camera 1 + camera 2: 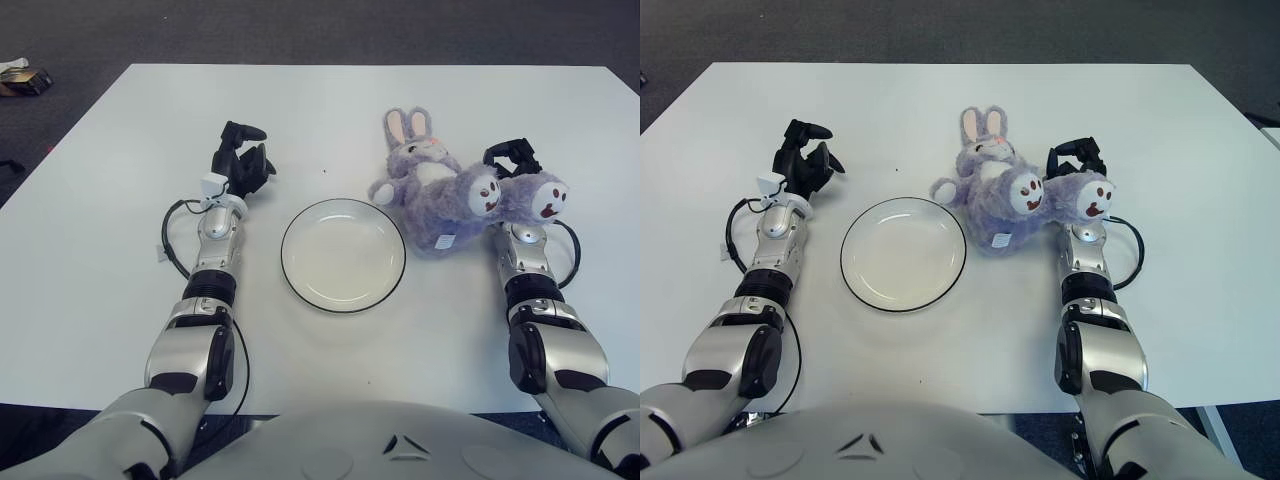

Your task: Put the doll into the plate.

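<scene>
A soft lilac plush rabbit doll (440,190) with upright ears lies on its back on the white surface (120,150), just to the right of a shallow white round plate with a thin dark rim (343,254). Its body touches or slightly overlaps the plate's right edge, and its two feet, soles marked with dark smiling faces, stick out toward the right hand. The plate sits in the middle, between the two arms, so either could reach it; it holds nothing yet, so the task is not done.

The right hand (512,160) shows just behind the doll's far foot, dark fingers curled over at the top, placed as if to take the doll by the leg. The foot hides the contact, so I cannot tell whether the fingers already pinch the plush or merely hover beside it.

The left hand (240,160) shows well left of the plate, fingers loosely bent and holding nothing, clear of the plate and doll.
</scene>
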Controlling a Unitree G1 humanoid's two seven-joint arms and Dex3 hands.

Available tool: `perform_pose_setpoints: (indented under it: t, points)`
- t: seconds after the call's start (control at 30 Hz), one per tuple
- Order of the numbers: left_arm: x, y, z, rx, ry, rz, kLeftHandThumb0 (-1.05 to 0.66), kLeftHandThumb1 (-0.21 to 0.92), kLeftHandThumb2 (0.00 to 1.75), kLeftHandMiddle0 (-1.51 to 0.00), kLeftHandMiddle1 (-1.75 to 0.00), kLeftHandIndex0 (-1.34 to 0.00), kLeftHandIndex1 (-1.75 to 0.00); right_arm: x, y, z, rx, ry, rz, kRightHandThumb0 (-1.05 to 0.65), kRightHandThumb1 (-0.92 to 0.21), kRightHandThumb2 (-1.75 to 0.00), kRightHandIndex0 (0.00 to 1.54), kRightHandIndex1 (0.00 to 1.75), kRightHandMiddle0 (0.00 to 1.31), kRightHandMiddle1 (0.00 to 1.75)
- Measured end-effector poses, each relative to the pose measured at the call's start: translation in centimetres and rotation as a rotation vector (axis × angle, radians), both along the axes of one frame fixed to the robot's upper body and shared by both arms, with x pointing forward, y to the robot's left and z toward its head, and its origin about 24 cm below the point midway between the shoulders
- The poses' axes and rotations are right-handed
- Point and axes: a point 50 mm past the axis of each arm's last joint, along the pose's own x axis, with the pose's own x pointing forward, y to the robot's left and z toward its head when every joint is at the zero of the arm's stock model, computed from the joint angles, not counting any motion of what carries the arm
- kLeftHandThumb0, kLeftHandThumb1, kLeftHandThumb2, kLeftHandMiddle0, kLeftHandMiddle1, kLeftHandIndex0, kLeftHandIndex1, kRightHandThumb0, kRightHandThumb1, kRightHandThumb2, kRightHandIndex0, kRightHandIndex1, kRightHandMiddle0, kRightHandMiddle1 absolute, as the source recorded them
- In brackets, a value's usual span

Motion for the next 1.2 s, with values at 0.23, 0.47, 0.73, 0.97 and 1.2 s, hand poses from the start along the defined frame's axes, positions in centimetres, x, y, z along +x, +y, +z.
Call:
perform_pose_setpoints:
  t: [0.23, 0.47, 0.73, 0.97, 1.2]
  points:
    - [0.0, -0.01, 0.01, 0.001, -0.002, -0.001, -0.36, 0.82, 0.65, -0.79, -1.75, -0.27, -1.75, 0.0, 0.0, 0.0, 0.0, 0.0, 0.001, -0.39, -0.66, -0.86, 0.86, 1.75, 0.36, 1.75]
    - [0.0, -0.02, 0.03, 0.001, -0.004, -0.001, -0.36, 0.81, 0.65, -0.8, -1.75, -0.27, -1.75, 0.01, 0.01, -0.01, 0.001, 0.001, 0.006, -0.39, -0.66, -0.86, 0.86, 1.75, 0.36, 1.75]
    - [0.0, -0.02, 0.03, 0.001, -0.004, -0.002, -0.36, 0.81, 0.65, -0.8, -1.75, -0.27, -1.75, 0.0, -0.03, 0.0, 0.002, 0.0, 0.005, -0.39, -0.66, -0.86, 0.85, 1.75, 0.36, 1.75]
    - [0.02, -0.03, 0.02, 0.001, -0.003, -0.002, -0.36, 0.82, 0.65, -0.8, -1.75, -0.27, -1.75, -0.02, -0.05, 0.03, 0.002, -0.004, 0.003, -0.39, -0.66, -0.86, 0.85, 1.75, 0.36, 1.75]
    - [0.05, -0.06, 0.05, 0.001, -0.004, -0.003, -0.36, 0.82, 0.65, -0.8, -1.75, -0.27, -1.75, -0.17, -0.26, 0.12, 0.002, -0.019, -0.015, -0.39, -0.66, -0.86, 0.85, 1.75, 0.36, 1.75]
